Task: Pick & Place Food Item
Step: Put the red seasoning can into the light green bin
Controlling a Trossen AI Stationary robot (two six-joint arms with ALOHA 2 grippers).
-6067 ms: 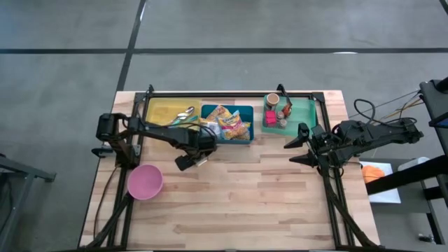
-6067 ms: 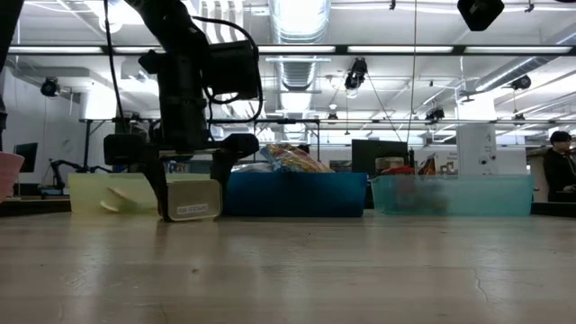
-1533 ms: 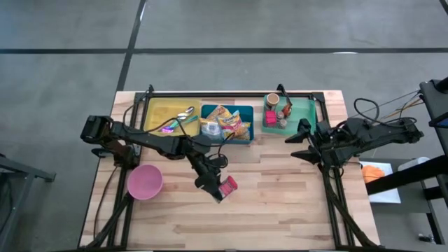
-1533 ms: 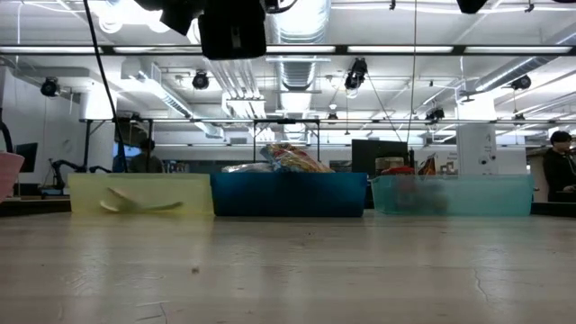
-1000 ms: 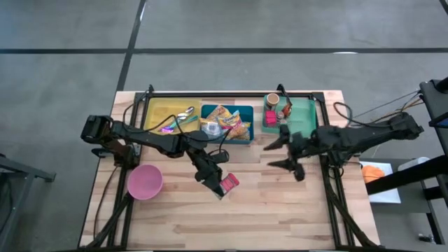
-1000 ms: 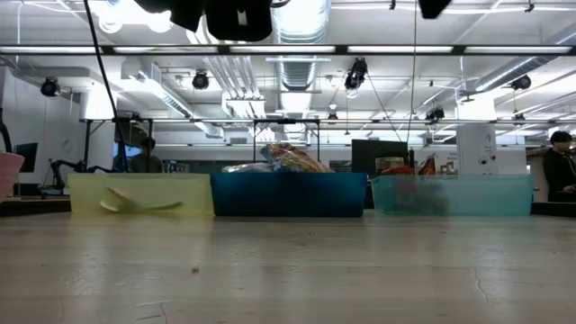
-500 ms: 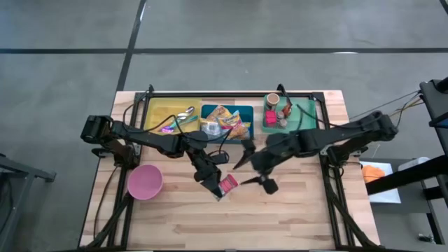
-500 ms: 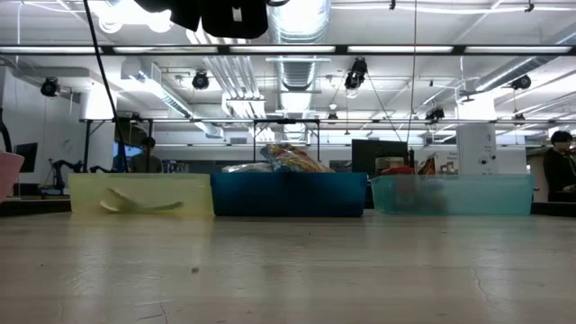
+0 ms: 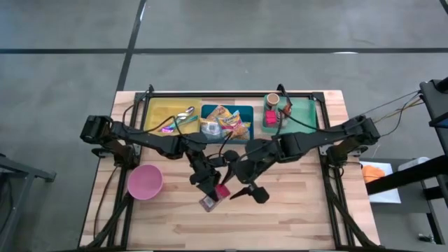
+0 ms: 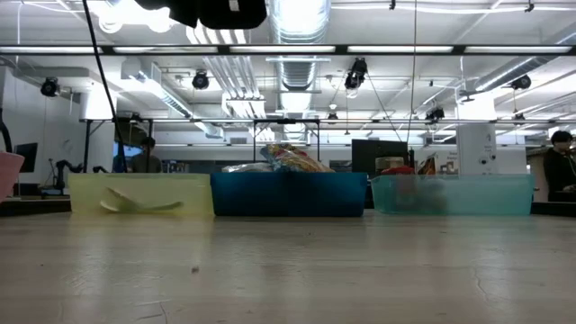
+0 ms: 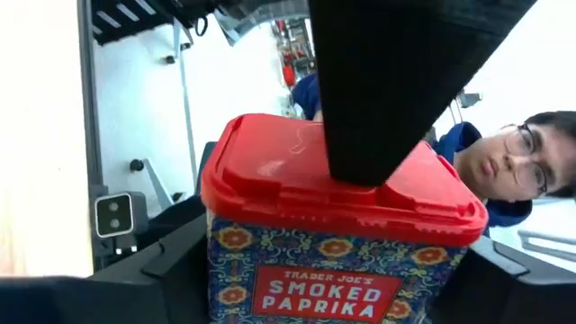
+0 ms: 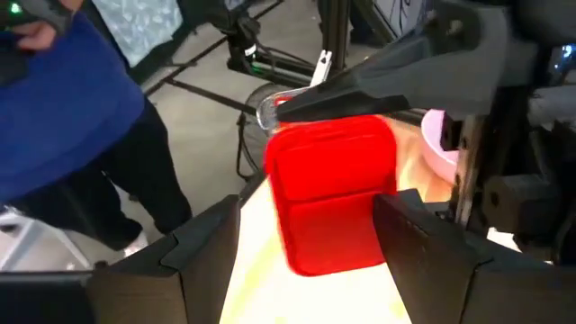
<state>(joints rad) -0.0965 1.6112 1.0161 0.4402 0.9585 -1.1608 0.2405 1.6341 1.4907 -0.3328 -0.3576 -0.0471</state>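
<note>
The left gripper is closed on the paprika tin, its fingers on the tin's sides, holding it up over the middle of the table. The right gripper is part open, the tin's lid end lying straight ahead between its fingers, long axis pointing at them. Whether they touch it cannot be told. The low view shows neither gripper.
</note>
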